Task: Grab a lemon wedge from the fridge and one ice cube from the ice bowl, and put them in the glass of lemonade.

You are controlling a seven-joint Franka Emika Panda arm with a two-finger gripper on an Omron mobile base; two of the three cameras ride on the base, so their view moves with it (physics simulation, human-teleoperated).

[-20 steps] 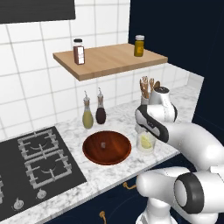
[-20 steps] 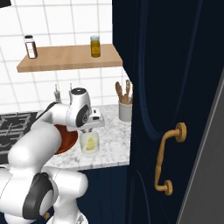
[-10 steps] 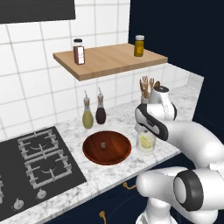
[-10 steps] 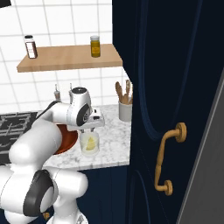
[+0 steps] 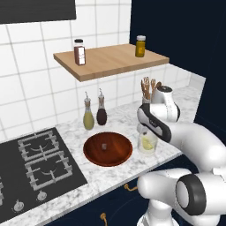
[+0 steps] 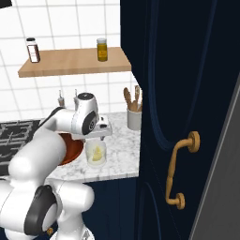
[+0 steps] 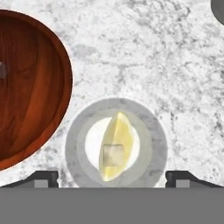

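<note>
Gripper: the gripper (image 7: 112,177) hangs straight above the glass of lemonade (image 7: 116,146), fingers spread wide apart, 1 tip on each side of the rim, holding nothing.
Glass of lemonade: upright on the marble desk (image 7: 144,57) near its front edge, just beside the ice bowl (image 5: 108,148) but apart from it.
Lemon wedge: the lemon wedge (image 7: 117,138) lies inside the glass.
Ice cube in glass: 1 ice cube (image 7: 113,155) rests on the wedge, inside the glass.
Ice bowl: between the stove (image 5: 33,170) and the glass; 1 small grey cube (image 5: 104,146) sits near its middle.
Back of desk: 2 slim bottles (image 5: 95,113) stand behind the bowl; a grey utensil cup (image 6: 134,118) stands by the navy cabinet door (image 6: 178,117).
Shelf: the wooden shelf (image 5: 110,59) above carries 2 jars.
</note>
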